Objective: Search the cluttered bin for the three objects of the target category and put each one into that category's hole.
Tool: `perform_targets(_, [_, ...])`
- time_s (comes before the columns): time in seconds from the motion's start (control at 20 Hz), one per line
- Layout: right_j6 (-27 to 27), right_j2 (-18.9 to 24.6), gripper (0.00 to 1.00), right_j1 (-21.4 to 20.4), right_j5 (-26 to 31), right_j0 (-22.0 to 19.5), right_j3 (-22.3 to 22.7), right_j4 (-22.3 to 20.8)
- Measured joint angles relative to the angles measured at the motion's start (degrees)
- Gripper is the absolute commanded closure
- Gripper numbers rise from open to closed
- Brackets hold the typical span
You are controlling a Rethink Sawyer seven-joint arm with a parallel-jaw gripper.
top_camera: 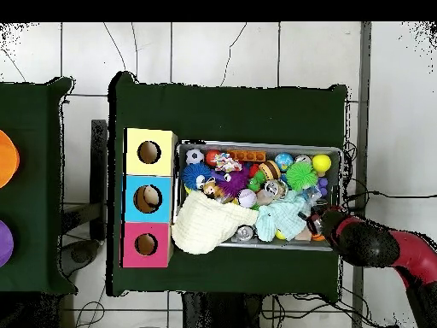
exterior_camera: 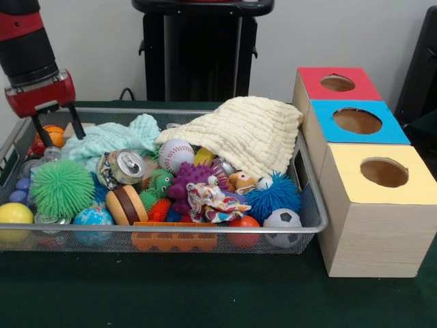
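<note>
Shows the cluttered bin (exterior_camera: 315, 213) on the green table cover (exterior_camera: 205, 294), filled to the rim with toys. Places the gripper (exterior_camera: 59, 127) just above the bin's far rim, at the end away from the boxes. Finds its two dark fingers spread apart, empty between, touching nothing. From overhead, puts the same gripper (top_camera: 317, 224) over the bin's corner nearest the robot base.

Spots one see-through bottle (exterior_camera: 50, 153) inside the bin, directly below the gripper, mostly buried between an orange ball (exterior_camera: 55, 135) and a teal cloth (exterior_camera: 109, 137). Cannot tell whether other bottles lie among the clutter at that end.

Elsewhere in the bin:
- Drapes a cream knitted cloth (exterior_camera: 239, 130) over the bin's box-side end, hanging past the far rim.
- Lays a dented silver can (exterior_camera: 126, 166) near the bin's middle, beside a baseball (exterior_camera: 175, 154).
- Sets a green spiky ball (exterior_camera: 61, 188) toward the gripper end.
- Tucks a small soccer ball (exterior_camera: 282, 220) into the bin's near corner on the box side.

Lines up three wooden boxes just beside the bin's short side: the red-topped box (exterior_camera: 334, 85) farthest back, the blue-topped box (exterior_camera: 358, 123) in the middle, the yellow-topped box (exterior_camera: 382, 184) nearest. Cuts one round hole into each top.
</note>
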Motion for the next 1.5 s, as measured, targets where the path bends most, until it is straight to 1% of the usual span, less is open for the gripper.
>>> perform_targets(0.3, [0.00, 0.04, 0.00, -1.85, 0.01, -2.51, 0.52, 2.20])
perform_targets(0.5, [0.00, 0.04, 0.00, -3.97, -0.04, -4.17, 1.19, 3.71])
perform_targets(0.6, [0.00, 0.04, 0.00, -5.49, -0.91, -5.13, 2.34, 4.22])
perform_targets(0.7, [0.00, 0.02, 0.00, -5.98, -1.66, -5.41, 2.94, 4.19])
perform_targets(0.8, [0.00, -0.26, 0.00, -6.79, -3.98, -5.59, 4.18, 4.18])
perform_targets(0.95, [0.00, -0.75, 0.00, -7.22, -6.29, -5.30, 4.79, 4.17])
perform_targets(1.0, [0.04, -1.58, 0.00, -7.74, -9.26, -4.73, 5.41, 4.11])
perform_targets(1.15, [0.04, -2.33, 0.00, -8.13, -11.68, -4.05, 5.92, 4.09])
perform_targets(1.35, [0.04, -4.54, 0.00, -9.28, -17.65, -1.80, 7.49, 4.11])
perform_targets(1.5, [0.05, -5.49, 0.00, -9.73, -19.91, -0.98, 7.93, 4.18])
